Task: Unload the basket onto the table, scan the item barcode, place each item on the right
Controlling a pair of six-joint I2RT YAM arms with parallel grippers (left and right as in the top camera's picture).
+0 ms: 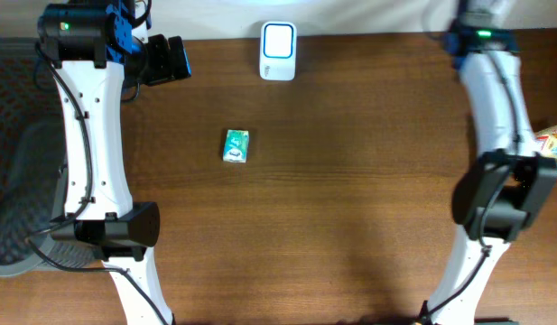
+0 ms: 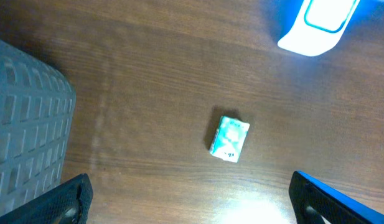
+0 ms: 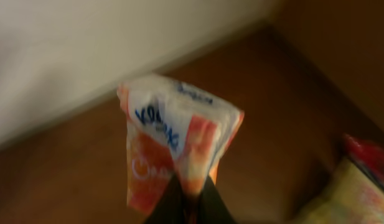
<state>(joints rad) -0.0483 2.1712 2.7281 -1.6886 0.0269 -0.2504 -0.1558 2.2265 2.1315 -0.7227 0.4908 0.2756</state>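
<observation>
The item being handled appears to be the orange-and-white pouch (image 3: 173,137). It hangs in the air, and the right pincer (image 3: 190,190) has its fingers pressed together on the pouch's lower seam. Gripping it by that thin edge leaves the printed faces uncovered, which probably suits showing a barcode; no barcode is legible in this blurred view. Under the pouch is brown worktop (image 1: 368,208), and behind it a pale surface, so it seems to be near the worktop's far edge. The overhead view shows neither the pouch nor that pincer. More packets (image 1: 553,140) lie at the right edge.

The white scanner (image 1: 278,51) stands at the middle of the far edge with its window facing the robot, so an item would have to be held in front of it. A small green packet (image 1: 236,145) lies flat near the worktop's centre, well apart from the scanner, with nothing touching it.

The right arm runs along the right edge and folds at the far right corner, and its wrist is out of the overhead frame. The left arm mirrors it down the left edge. The left pincer (image 2: 188,199) has its fingers spread wide and holds nothing, and it hovers by the far left corner with the green packet in its view.
</observation>
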